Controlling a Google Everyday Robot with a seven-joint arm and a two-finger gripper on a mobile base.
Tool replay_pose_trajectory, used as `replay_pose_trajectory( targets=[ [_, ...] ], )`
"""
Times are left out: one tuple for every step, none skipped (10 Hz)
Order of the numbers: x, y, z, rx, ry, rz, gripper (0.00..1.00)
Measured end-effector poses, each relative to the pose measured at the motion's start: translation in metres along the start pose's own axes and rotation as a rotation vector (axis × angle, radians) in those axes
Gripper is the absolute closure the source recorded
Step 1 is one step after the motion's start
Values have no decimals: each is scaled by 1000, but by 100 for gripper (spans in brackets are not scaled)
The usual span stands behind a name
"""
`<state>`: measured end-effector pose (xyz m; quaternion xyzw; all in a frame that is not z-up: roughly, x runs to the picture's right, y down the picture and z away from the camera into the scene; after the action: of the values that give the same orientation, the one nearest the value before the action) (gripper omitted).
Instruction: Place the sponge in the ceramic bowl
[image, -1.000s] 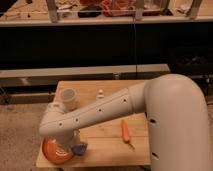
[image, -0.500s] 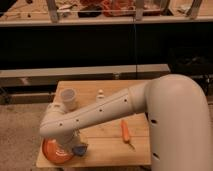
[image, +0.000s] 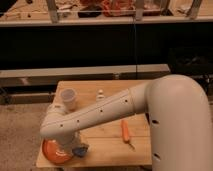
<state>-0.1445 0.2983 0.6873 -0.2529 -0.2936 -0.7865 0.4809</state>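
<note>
The ceramic bowl (image: 51, 153), a shallow orange dish, sits at the front left corner of the wooden table (image: 107, 142), partly covered by my arm. The sponge (image: 80, 149), a small grey-blue lump, lies at the bowl's right rim. My gripper (image: 70, 145) hangs down from the arm's bend, just over the bowl's right side and right beside the sponge. Whether it touches or holds the sponge cannot be made out. The wrist hides the bowl's centre.
A whitish translucent cup (image: 68, 98) stands at the table's back left. An orange carrot (image: 125, 131) lies right of centre, and a small white object (image: 100, 93) is near the back edge. My white arm (image: 115, 107) spans the table. Dark shelving stands behind.
</note>
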Motion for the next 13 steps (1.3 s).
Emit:
replay_pose_trajectory(
  targets=[
    [-1, 0, 0, 0, -1, 0, 85],
    [-1, 1, 1, -1, -1, 0, 82],
    [-1, 0, 1, 0, -1, -1, 82],
    [-1, 2, 2, -1, 0, 0, 77],
    [-2, 3, 4, 0, -1, 3, 75],
    [-4, 3, 4, -1, -2, 1, 77],
    [-6, 1, 5, -1, -2, -2, 78],
    [-5, 1, 5, -3, -1, -1, 73],
    [-4, 3, 6, -5, 1, 0, 65],
    [-4, 3, 6, -7, 1, 0, 61],
    [-4, 4, 7, -8, 2, -2, 56],
    [-4, 5, 8, -9, 2, -1, 50],
    [-4, 5, 8, -10, 3, 0, 43]
  ],
)
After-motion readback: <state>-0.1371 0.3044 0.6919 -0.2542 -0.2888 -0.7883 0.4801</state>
